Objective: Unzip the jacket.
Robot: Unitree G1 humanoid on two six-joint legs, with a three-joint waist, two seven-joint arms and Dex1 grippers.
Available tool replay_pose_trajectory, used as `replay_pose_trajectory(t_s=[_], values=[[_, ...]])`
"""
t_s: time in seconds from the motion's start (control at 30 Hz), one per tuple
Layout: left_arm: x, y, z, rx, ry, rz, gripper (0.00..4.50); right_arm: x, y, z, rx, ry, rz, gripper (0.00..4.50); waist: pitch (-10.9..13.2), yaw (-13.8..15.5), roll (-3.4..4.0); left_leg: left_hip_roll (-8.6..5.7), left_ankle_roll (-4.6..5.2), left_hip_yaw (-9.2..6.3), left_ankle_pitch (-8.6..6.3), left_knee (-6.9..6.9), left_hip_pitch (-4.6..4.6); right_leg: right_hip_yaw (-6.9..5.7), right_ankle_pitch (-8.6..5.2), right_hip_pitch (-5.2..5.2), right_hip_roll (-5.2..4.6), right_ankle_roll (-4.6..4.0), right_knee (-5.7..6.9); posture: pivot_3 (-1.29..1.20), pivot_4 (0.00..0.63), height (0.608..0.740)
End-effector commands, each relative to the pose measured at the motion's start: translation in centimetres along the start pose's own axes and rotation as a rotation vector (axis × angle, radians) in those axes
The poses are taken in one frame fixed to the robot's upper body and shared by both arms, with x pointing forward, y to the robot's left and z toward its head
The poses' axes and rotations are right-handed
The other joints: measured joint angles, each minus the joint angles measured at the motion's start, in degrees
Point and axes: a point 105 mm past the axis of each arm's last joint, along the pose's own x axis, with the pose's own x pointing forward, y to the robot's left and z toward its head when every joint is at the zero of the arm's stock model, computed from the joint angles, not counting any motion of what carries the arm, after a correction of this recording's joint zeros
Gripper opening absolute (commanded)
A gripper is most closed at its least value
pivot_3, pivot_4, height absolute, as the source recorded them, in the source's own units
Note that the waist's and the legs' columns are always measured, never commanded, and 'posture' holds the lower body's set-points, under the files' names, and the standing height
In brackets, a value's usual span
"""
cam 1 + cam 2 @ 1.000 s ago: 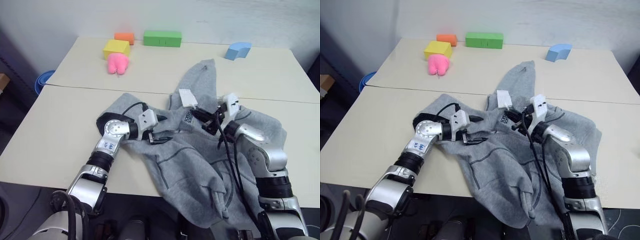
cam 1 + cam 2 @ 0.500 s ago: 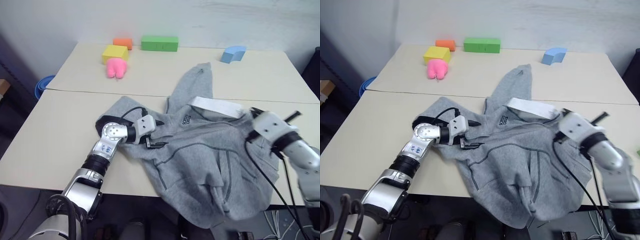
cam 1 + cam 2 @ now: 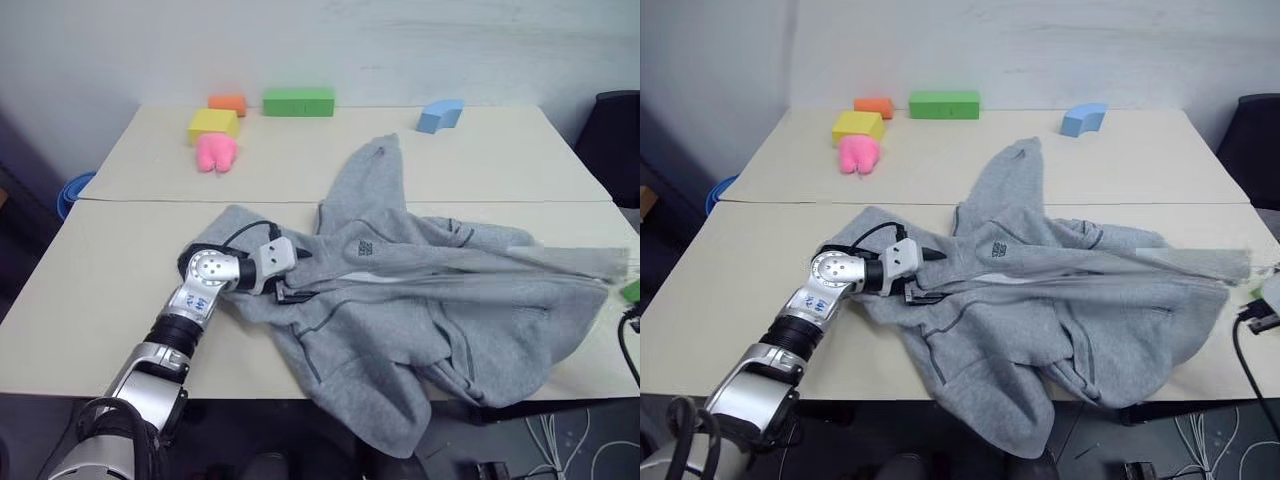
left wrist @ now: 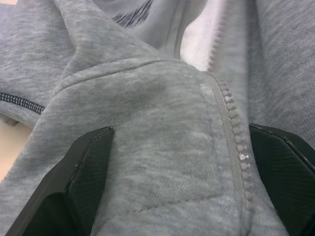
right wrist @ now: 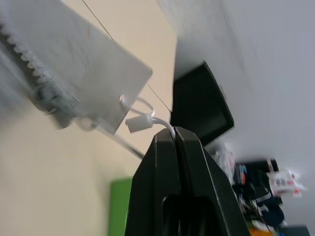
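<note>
- Jacket [image 3: 420, 300] sprawled across near table [image 3: 100, 270], sleeve toward far edge; zip line running left-right, opened from collar to right hem.
- L gripper [image 3: 292, 278] at collar end, fingers spread wide w/ fleece and zip teeth between them.
- R gripper [image 5: 173, 135] off table's right edge, clenched on white pull cord [image 5: 142, 120]; slider [image 5: 59, 105] just beyond tips.
- Nearer the pull: R arm.
</note>
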Motion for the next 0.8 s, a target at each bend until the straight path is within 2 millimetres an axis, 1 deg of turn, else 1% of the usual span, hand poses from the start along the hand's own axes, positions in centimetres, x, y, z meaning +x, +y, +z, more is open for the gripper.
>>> replay_pose_trajectory(t_s=[0.03, 0.1, 0.17, 0.2, 0.3, 0.33, 0.37, 0.4, 0.47, 0.5, 0.53, 0.57, 0.63, 0.7, 0.73, 0.77, 0.8], values=[[-3.3, -2.2, -7.5, -0.143, 0.272, -0.023, 4.50, -0.5, -4.4, -0.3, -0.038, 0.020, -0.158, 0.06, 0.0, -0.1, 0.07, -0.01, -0.02, 0.11, 0.00, -0.12, 0.18, 0.13, -0.03, 0.01, 0.01, -0.02, -0.03, 0.00, 0.150, 0.740], [-4.1, -1.9, -8.0, -0.140, 0.290, -0.014, 4.50, -0.4, -4.9, -0.7, -0.037, 0.041, -0.171, 0.06, -0.1, -0.2, 0.07, -0.01, -0.12, 0.46, 0.09, -0.65, 0.70, 0.51, -0.08, 0.14, 0.02, -0.08, -0.03, 0.00, 0.150, 0.740], [-4.6, -1.9, -7.9, -0.132, 0.281, -0.019, 4.50, -0.1, -5.4, -0.5, -0.013, 0.032, -0.187, 0.06, -0.1, -0.4, 0.11, 0.14, -0.21, 0.64, 0.10, -0.76, 0.85, 0.68, -0.12, 0.12, 0.13, -0.15, 0.03, 0.00, 0.150, 0.740], [-4.5, -1.9, -7.5, -0.128, 0.248, -0.026, 4.50, 0.3, -5.0, -0.2, 0.028, 0.019, -0.160, 0.06, -0.1, -0.5, 0.13, 0.23, -0.27, 0.74, 0.08, -0.76, 0.90, 0.78, -0.13, 0.07, 0.20, -0.16, 0.07, 0.00, 0.150, 0.740], [-4.3, -1.8, -5.3, -0.152, 0.104, -0.045, 4.50, 1.0, -2.0, 1.0, 0.264, -0.048, -0.015, 0.06, -0.1, -0.8, 0.15, 0.41, -0.40, 0.94, 0.00, -0.79, 1.06, 1.01, -0.18, 0.04, 0.38, -0.26, 0.13, 0.00, 0.150, 0.740], [-4.4, -1.8, -4.8, -0.168, 0.067, -0.046, 4.50, 1.0, -1.0, 1.3, 0.317, -0.055, 0.034, 0.41, -0.1, -0.8, 0.13, 0.47, -0.44, 0.96, -0.02, -0.82, 1.08, 1.02, -0.22, -0.01, 0.43, -0.32, 0.15, 0.00, 0.150, 0.740], [-4.6, -1.6, -4.3, -0.216, 0.024, -0.044, 4.50, 1.0, -0.4, 1.6, 0.331, -0.072, 0.057, 0.58, -0.1, -0.8, 0.16, 0.57, -0.51, 0.96, -0.06, -0.82, 1.08, 1.02, -0.24, -0.02, 0.53, -0.37, 0.14, 0.00, 0.150, 0.740], [-4.8, -1.5, -3.8, -0.252, -0.012, -0.038, 4.50, 1.0, 0.0, 1.8, 0.338, -0.080, 0.074, 0.87, -0.1, -0.7, 0.21, 0.65, -0.54, 0.95, -0.09, -0.81, 1.08, 1.02, -0.25, -0.03, 0.63, -0.38, 0.17, 0.00, 0.150, 0.740], [-5.9, -1.4, -2.0, -0.291, -0.121, -0.050, 4.50, 0.2, 1.6, 2.5, 0.454, -0.120, 0.183, 1.59, -0.2, -0.4, 0.27, 0.69, -0.56, 0.96, -0.09, -0.81, 1.07, 1.02, -0.25, -0.27, 0.72, -0.38, 0.33, 0.00, 0.150, 0.740], [-6.7, -1.3, -1.2, -0.299, -0.168, -0.051, 4.50, -0.4, 2.3, 3.1, 0.509, -0.155, 0.250, 1.98, -0.2, -0.1, 0.27, 0.69, -0.55, 0.96, -0.10, -0.78, 0.90, 1.03, -0.25, -0.46, 0.76, -0.39, 0.34, 0.00, 0.150, 0.740], [-7.4, -1.3, -0.4, -0.305, -0.209, -0.053, 4.50, -1.0, 2.6, 3.5, 0.541, -0.176, 0.299, 2.25, -0.1, 0.0, 0.18, 0.69, -0.53, 1.01, -0.10, -0.70, 0.59, 1.08, -0.25, -0.76, 0.79, -0.39, 0.41, 0.00, 0.150, 0.740], [-8.4, -1.3, 0.7, -0.310, -0.260, -0.060, 4.50, -1.5, 2.6, 3.9, 0.538, -0.198, 0.330, 2.64, -0.1, 0.2, 0.11, 0.68, -0.53, 1.05, -0.10, -0.64, 0.33, 1.14, -0.24, -1.06, 0.81, -0.39, 0.53, 0.00, 0.150, 0.740], [-10.6, -1.5, 2.4, -0.331, -0.297, -0.088, 4.50, -2.1, 1.5, 5.4, 0.502, -0.291, 0.337, 3.30, 0.1, 0.3, 0.01, 0.66, -0.50, 1.07, -0.10, -0.54, 0.13, 1.12, -0.24, -1.21, 0.82, -0.39, 0.56, 0.00, 0.150, 0.740], [-12.0, -1.6, 3.2, -0.362, -0.289, -0.089, 4.50, -2.5, 1.4, 6.9, 0.484, -0.333, 0.422, 4.01, 0.2, 0.4, 0.01, 0.65, -0.40, 1.00, -0.13, -0.22, -0.09, 1.11, -0.22, -1.26, 0.80, -0.36, 0.56, 0.00, 0.150, 0.740], [-12.6, -1.6, 3.3, -0.353, -0.277, -0.068, 4.50, -3.1, 1.8, 8.2, 0.490, -0.392, 0.494, 4.31, 0.2, 0.4, 0.03, 0.67, -0.31, 0.91, -0.21, 0.08, -0.26, 1.11, -0.19, -1.28, 0.77, -0.33, 0.58, 0.00, 0.150, 0.740], [-13.1, -1.5, 3.2, -0.335, -0.258, -0.041, 4.50, -3.4, 2.2, 9.2, 0.506, -0.432, 0.547, 4.41, 0.3, 0.5, 0.00, 0.67, -0.28, 0.89, -0.25, 0.20, -0.28, 1.12, -0.17, -1.27, 0.72, -0.30, 0.58, 0.00, 0.150, 0.740], [-13.6, -1.5, 2.8, -0.308, -0.223, -0.005, 4.50, -3.9, 2.6, 10.5, 0.567, -0.479, 0.604, 4.41, 0.3, 0.6, -0.01, 0.66, -0.24, 0.89, -0.28, 0.25, -0.29, 1.14, -0.15, -1.25, 0.66, -0.29, 0.42, 0.00, 0.150, 0.740]])
